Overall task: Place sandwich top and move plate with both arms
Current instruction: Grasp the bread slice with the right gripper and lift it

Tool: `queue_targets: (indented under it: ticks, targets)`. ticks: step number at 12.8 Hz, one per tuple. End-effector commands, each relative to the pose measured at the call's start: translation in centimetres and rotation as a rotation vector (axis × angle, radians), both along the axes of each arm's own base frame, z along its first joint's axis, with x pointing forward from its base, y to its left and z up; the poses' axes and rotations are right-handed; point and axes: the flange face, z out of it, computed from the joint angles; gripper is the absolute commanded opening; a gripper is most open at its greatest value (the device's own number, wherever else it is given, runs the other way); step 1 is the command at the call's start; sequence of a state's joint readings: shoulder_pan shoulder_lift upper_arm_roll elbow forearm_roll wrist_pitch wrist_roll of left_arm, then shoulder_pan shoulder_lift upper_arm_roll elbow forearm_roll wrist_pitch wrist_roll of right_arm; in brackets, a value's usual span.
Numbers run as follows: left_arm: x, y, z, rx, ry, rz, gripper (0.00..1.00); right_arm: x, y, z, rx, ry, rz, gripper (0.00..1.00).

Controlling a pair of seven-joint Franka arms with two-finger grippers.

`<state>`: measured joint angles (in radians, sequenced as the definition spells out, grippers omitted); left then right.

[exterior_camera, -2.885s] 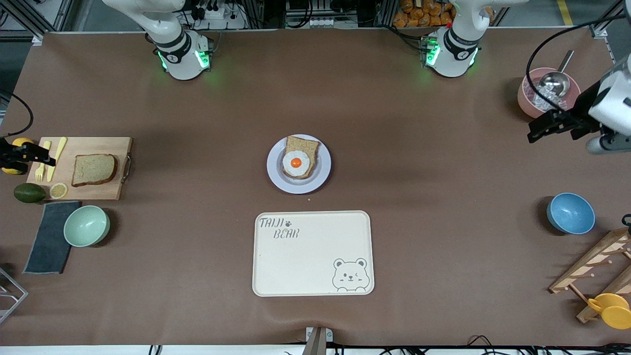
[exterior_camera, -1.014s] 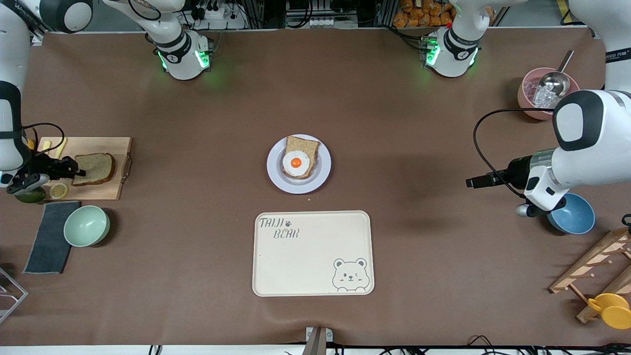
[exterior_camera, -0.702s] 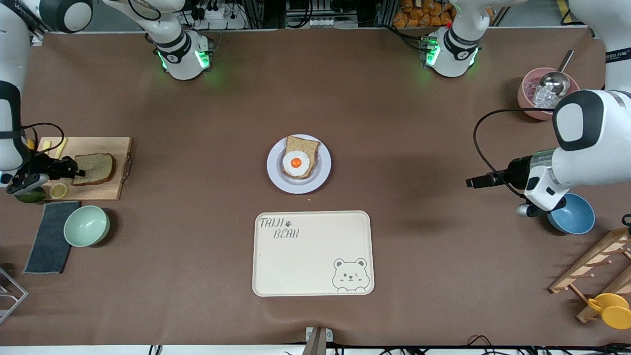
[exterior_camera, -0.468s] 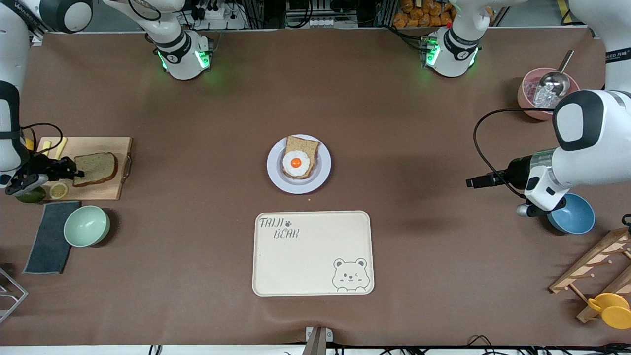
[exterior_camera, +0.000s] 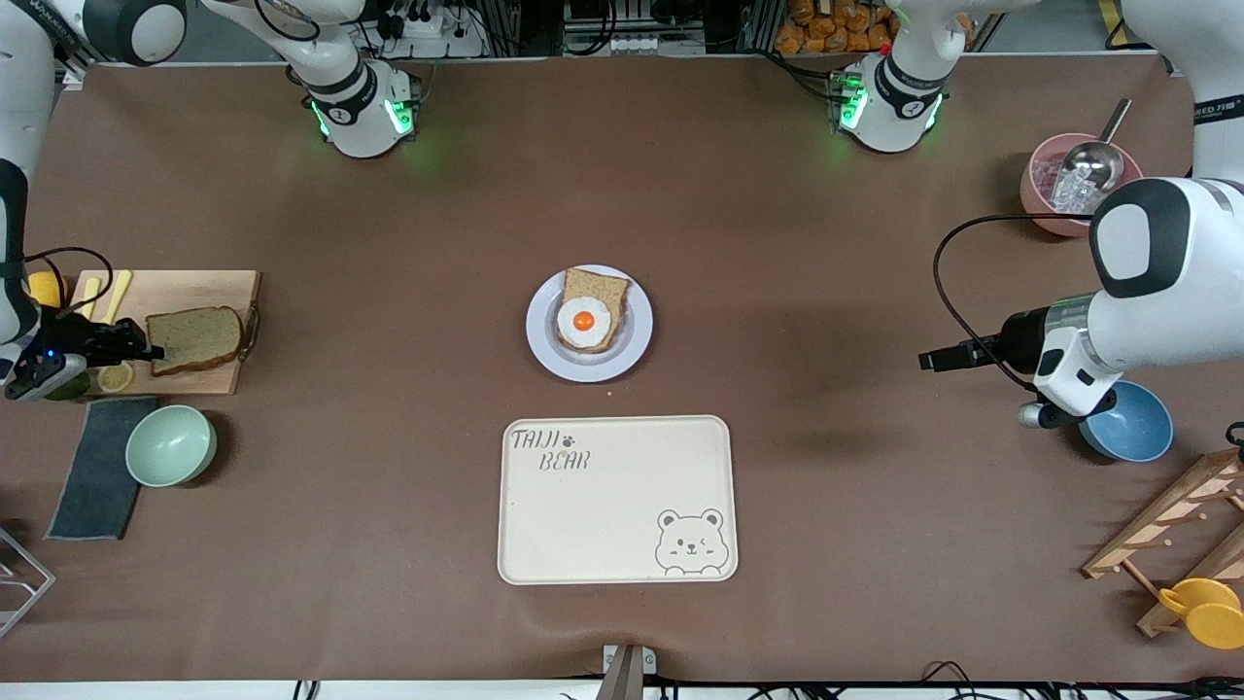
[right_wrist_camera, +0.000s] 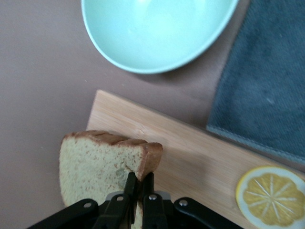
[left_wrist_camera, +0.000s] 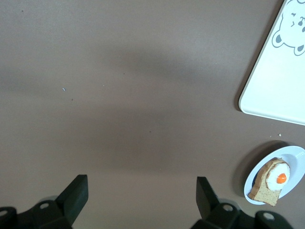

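Front view and right wrist view show right pincer (right_wrist_camera: 137,183) clamping sandwich top (right_wrist_camera: 102,162).

A matt brown covering (exterior_camera: 777,292) spreads over the table; the cutting board (exterior_camera: 194,292) shows pale wood grain, the towel (right_wrist_camera: 267,86) woven grey cloth, the mint bowl (right_wrist_camera: 152,33) glossy.

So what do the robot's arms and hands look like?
The arms are white and chunky, with rounded joints and black bands. Their bases glow green. The left arm has a looping black cable and a silver ring at its wrist. The right arm has a thin black cable too. The left hand and the right hand are black, each with two flat fingers.
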<state>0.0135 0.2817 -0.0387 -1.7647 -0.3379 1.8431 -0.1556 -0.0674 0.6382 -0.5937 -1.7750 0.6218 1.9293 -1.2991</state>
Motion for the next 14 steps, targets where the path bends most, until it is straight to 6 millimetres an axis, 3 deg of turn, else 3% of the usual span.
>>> queue_targets:
  ticks: [1, 3, 5, 9, 11, 14]
  targets:
    - [0.3, 0.1, 0.1, -0.004, -0.011, 0.003, 1.00, 1.6, 2.9, 1.8, 0.074, 0.071, -0.067, 0.00]
    - [0.3, 0.0, 0.1, -0.004, -0.011, 0.001, 1.00, 2.7, 4.9, 3.5, 0.137, 0.166, -0.125, 0.00]
    - [0.3, 0.0, 0.1, -0.004, -0.011, 0.001, 1.00, 4.3, 8.0, 5.1, 0.166, 0.229, -0.167, 0.00]
    - [0.3, 0.1, 0.1, -0.004, -0.011, 0.003, 1.00, 7.6, 16.7, 6.9, 0.203, 0.301, -0.263, 0.00]
    - [0.3, 0.1, 0.1, -0.004, -0.011, 0.003, 1.00, 8.7, 22.2, 7.2, 0.201, 0.339, -0.308, 0.00]
    - [0.3, 0.2, 0.1, -0.004, -0.011, 0.004, 1.00, 8.3, 30.0, 6.5, 0.170, 0.300, -0.384, 0.00]
